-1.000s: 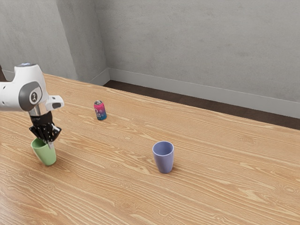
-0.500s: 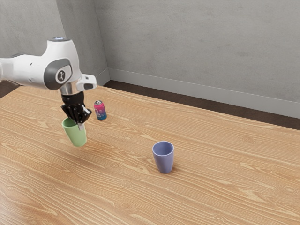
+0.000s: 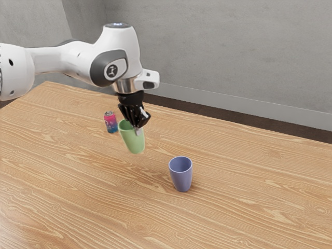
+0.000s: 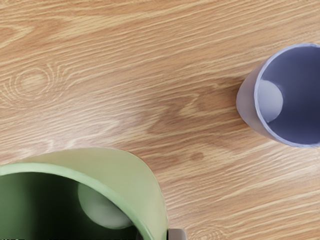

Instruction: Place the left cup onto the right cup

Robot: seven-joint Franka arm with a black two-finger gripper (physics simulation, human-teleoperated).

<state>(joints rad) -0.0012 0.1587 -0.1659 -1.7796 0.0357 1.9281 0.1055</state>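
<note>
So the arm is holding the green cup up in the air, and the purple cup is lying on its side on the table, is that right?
Not quite. The purple cup stands upright on the table, mouth up, not on its side; the exterior view shows it. The rest holds: the fingers grip the green cup by its rim, clear of the table.

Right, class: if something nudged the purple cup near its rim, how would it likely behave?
The purple cup narrows toward its base and stands upright, so it would probably tip rather than slide. It looks empty and thin-walled, so likely light. Once over, its tapered side would likely roll in a curve on the wooden table.
</note>
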